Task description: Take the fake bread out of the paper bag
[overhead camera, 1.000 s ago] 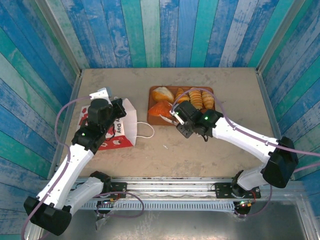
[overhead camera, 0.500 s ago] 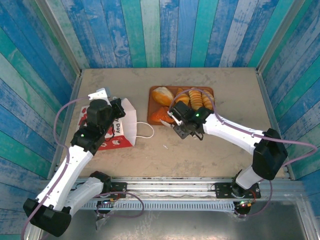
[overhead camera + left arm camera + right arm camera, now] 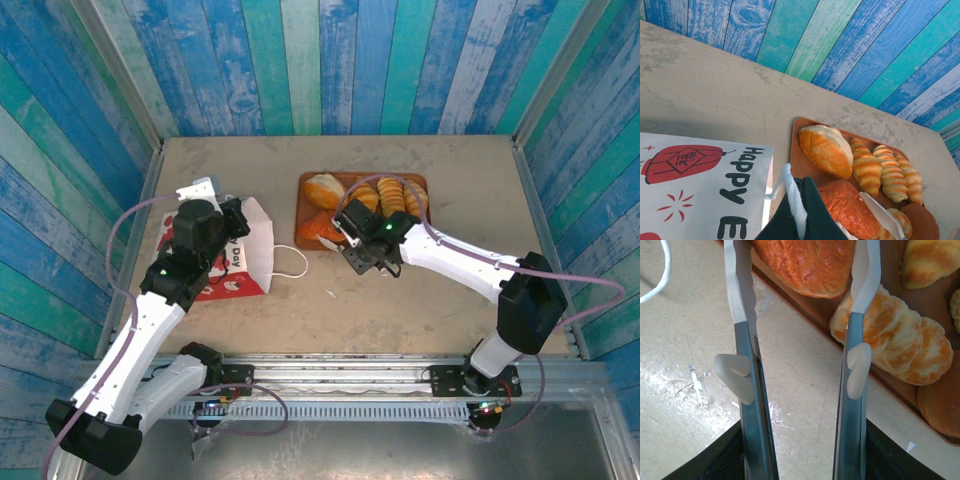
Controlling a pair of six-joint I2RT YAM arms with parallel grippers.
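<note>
The paper bag (image 3: 245, 258) lies on its side at the left, white with red panels (image 3: 685, 160); its inside is hidden. My left gripper (image 3: 236, 216) is shut on one thin white loop handle (image 3: 794, 197) at the bag's mouth. The other handle (image 3: 292, 262) trails on the table. The fake bread sits on a brown tray (image 3: 304, 205): a pale bun (image 3: 826, 149), croissants (image 3: 867, 167) and an orange roll (image 3: 850, 210). My right gripper (image 3: 346, 238) is open at the tray's near-left edge, with the arms of a pair of tongs straddling the rim below the orange roll (image 3: 805, 262) and a twisted roll (image 3: 902, 342). The blue, white-tipped tongs are held between its fingers.
Blue and green plank walls (image 3: 330, 60) close in the table on three sides. Bare beige tabletop (image 3: 400, 310) stretches in front of the tray and to its right. The arm bases stand on a metal rail (image 3: 340, 375) at the near edge.
My right gripper has slid left along the tray's front edge, towards its near-left corner. The left gripper and the bag have stayed put.
</note>
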